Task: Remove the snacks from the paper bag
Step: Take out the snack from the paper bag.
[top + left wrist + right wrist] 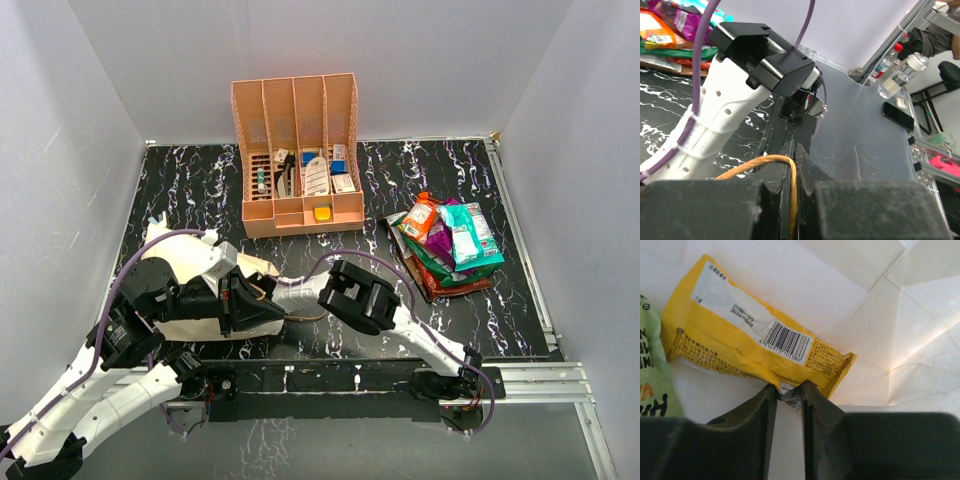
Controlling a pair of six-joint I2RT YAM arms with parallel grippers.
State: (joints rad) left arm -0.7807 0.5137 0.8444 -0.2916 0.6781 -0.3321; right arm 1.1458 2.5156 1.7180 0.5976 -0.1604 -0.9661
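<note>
— Now, left fingers [794, 150]?
— Clamped fully together on the brown cord handle [765, 162]. My reading: they steady the paper bag [175, 258] and hold its mouth up while the other arm works inside.
— Right fingers [789, 392]?
— Inside the bag. Nearly closed, pinching the crimped end seal of a yellow packet [740, 335], barcode side up. The grip sits on the very edge, so it is thin and may slip on the pull.
— Anything else in there?
— A green packet [652, 375] at the left, close beside the yellow one; touching or not, cannot tell. The bag's inner wall is pale and creased, with open room right of the packet.
— Where does it go?
— Probably to the pile of snacks [450, 245] at the right of the table [200, 190], well apart from the bag. The peach organizer [295, 150] stands at the back, off that path. The way out is straight back through the mouth; watch the handle cord there.
</note>
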